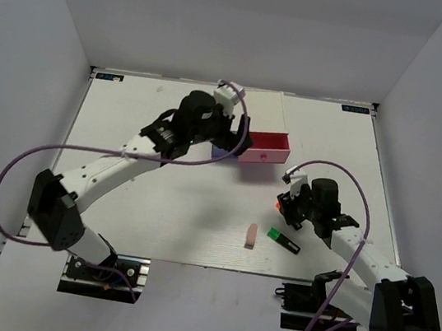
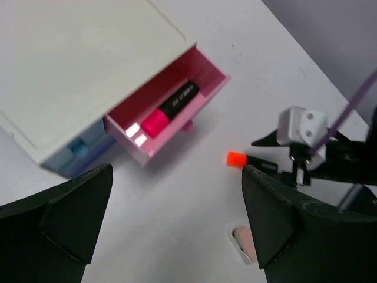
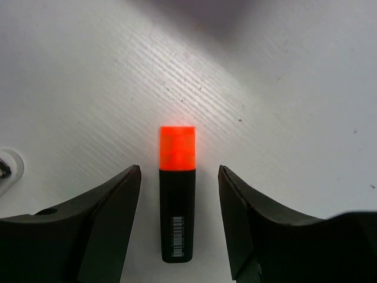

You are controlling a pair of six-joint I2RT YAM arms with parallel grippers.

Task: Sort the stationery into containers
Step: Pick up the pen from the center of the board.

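Peering through the right wrist camera, I see a short black highlighter with an orange-red cap [image 3: 177,200] lying flat on the white table [image 3: 283,88], its cap pointing to twelve o'clock. My right gripper [image 3: 178,172] straddles it, with one dark finger [image 3: 112,212] at nine o'clock of the barrel and the other at three o'clock. Both are spread, and a strip of table shows on each side. The pincer is released and touches nothing that I can make out.

From the top camera, that gripper sits between three and four o'clock of the table's middle. Near it, at its six o'clock, lies a black highlighter with a green cap [image 1: 283,241]. At nine o'clock of that one, apart from it, is a small pinkish-beige eraser block [image 1: 251,235].

The small box with a white top [image 1: 263,109] stands at about one o'clock of the table's middle, and its pink drawer [image 1: 265,149] is pulled out toward six o'clock. In the left wrist camera, a black highlighter with a pink cap [image 2: 171,109] lies inside that drawer along its length. Beside the cap is a pale shiny patch that I cannot identify. A light blue drawer front [image 2: 79,147] shows at eight o'clock of the pink drawer, tucked under the white top.

My left gripper [image 2: 177,171] hangs above the table at nine o'clock of the open drawer. Its fingers are spread wide, released, with nothing between them.
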